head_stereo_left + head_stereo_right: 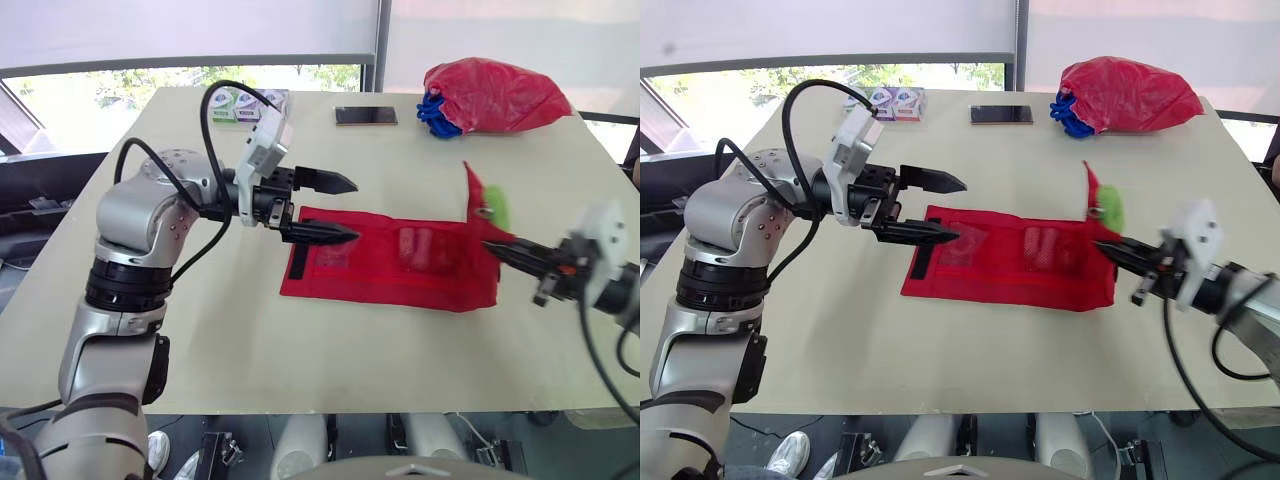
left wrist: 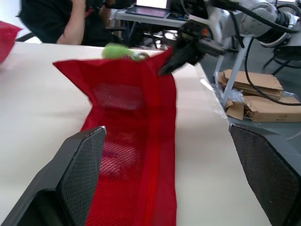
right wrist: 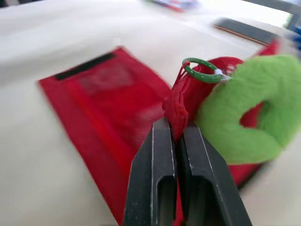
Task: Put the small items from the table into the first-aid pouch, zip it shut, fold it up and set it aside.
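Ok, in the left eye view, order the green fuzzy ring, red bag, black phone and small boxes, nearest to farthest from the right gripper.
1. Green fuzzy ring, just beside the right gripper, on the pouch's raised end.
2. Red bag, far right of the table.
3. Black phone, far edge, middle.
4. Small boxes, far left corner.

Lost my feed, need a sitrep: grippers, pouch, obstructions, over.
Left gripper open, over left end of pouch. Right gripper shut on pouch, right corner lifted. Phone, red bag at far edge, apart.
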`<state>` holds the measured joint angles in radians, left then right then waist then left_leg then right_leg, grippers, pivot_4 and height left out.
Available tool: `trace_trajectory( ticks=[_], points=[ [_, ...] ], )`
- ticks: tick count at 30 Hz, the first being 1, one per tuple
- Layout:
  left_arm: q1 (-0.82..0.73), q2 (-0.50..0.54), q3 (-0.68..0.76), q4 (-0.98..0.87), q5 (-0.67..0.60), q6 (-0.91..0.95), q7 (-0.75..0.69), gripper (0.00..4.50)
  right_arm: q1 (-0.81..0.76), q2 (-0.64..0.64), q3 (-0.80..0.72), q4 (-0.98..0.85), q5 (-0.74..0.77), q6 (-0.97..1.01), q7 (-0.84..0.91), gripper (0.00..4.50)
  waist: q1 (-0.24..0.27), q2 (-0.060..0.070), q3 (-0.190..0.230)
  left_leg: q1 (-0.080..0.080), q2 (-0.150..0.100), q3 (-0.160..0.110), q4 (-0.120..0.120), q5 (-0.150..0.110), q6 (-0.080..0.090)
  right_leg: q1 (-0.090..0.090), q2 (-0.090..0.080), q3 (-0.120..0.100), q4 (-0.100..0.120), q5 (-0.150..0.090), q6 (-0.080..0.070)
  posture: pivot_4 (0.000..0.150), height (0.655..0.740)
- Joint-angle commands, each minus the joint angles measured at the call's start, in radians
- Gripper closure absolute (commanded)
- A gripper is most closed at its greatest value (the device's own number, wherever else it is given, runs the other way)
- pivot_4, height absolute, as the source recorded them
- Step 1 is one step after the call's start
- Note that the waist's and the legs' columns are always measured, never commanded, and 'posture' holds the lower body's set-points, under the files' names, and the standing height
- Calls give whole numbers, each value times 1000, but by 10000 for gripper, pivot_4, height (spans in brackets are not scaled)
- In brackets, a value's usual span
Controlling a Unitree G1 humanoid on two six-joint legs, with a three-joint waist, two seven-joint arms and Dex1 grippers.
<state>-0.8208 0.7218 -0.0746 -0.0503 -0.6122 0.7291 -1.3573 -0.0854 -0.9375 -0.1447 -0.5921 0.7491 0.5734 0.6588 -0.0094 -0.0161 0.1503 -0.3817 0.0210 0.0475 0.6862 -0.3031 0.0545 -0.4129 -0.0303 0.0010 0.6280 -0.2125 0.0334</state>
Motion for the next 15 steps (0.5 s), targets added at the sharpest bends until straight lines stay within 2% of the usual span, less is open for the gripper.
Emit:
trace_trajectory(
  ticks=[1,7,10,13,15],
  points=[
    [-16,8,29,-6,-11,-15,0,0,-105,-6,157,-34,-115,14,38,44076,5,0,0,-1,0,0,0,0,0,0,0,0,-1,0,0,1500,7400],
    [-7,6,27,-10,-7,-22,7,0,-251,18,429,14,-368,-9,96,44076,12,-1,0,-3,-2,0,0,1,-2,-2,-3,-1,-2,-1,2,1500,7400],
    [0,7,29,-13,-9,-24,10,0,-270,13,474,40,-460,-29,116,44076,19,-1,0,-3,-2,0,0,1,-2,-2,-3,-1,-2,-1,2,1500,7400],
    [19,13,36,-7,-6,-27,16,0,-245,2,424,31,-458,-27,142,34774,23,-1,0,-3,-3,0,1,1,-3,-2,-3,-1,-2,-1,2,1500,7400],
    [29,15,39,-3,-5,-30,19,0,-230,15,381,10,-412,2,152,24337,23,-2,0,-3,-3,0,1,1,-3,-2,-3,-1,-2,-1,2,1500,7400]
  ],
)
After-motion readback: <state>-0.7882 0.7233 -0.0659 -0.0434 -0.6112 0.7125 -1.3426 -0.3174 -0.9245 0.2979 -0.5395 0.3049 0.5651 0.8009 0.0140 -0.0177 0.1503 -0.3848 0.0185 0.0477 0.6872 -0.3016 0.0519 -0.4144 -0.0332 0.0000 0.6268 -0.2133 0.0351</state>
